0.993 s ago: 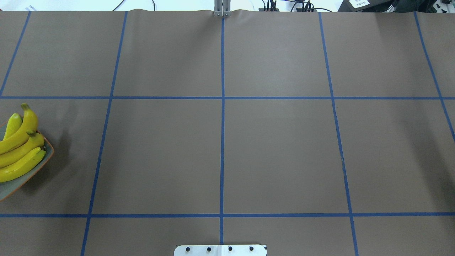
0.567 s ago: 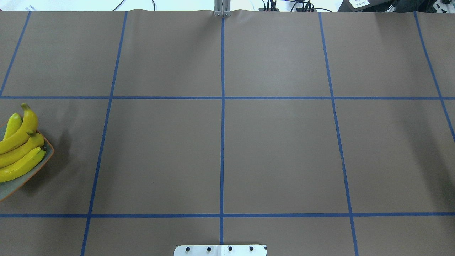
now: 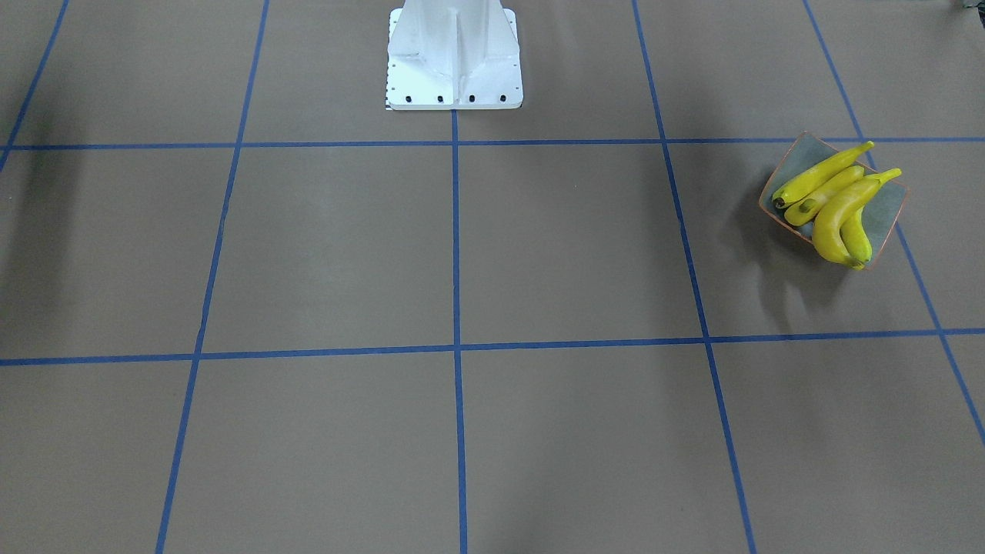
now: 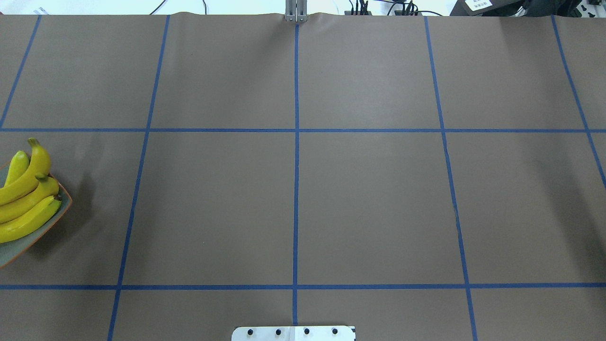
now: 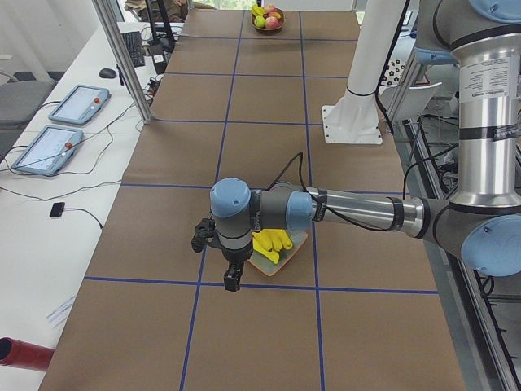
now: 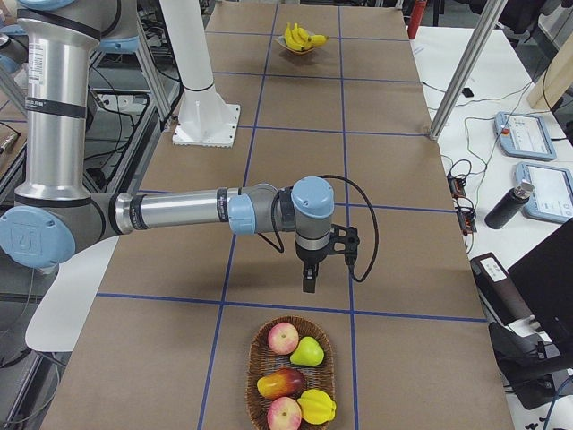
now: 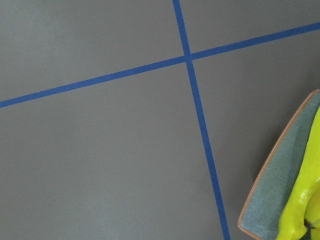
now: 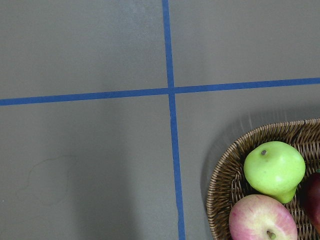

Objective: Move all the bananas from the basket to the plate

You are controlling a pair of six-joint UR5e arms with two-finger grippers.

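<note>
Several yellow bananas (image 3: 835, 208) lie together on the grey-green plate (image 3: 885, 211) with an orange rim, at the table's end on my left. They also show in the overhead view (image 4: 23, 199) on the plate (image 4: 14, 248). My left gripper (image 5: 232, 281) hangs over the table just beside the plate (image 5: 264, 267); I cannot tell whether it is open. The left wrist view catches the plate's corner (image 7: 270, 200) and one banana (image 7: 300, 200). My right gripper (image 6: 309, 285) hangs just short of the wicker basket (image 6: 260, 354); I cannot tell whether it is open.
The basket (image 8: 225, 170) holds a green pear (image 8: 274, 169), apples (image 8: 262, 220) and other fruit, no bananas visible. The white robot pedestal (image 3: 454, 58) stands at mid-table. Tablets (image 5: 77, 104) and cables lie on the side bench.
</note>
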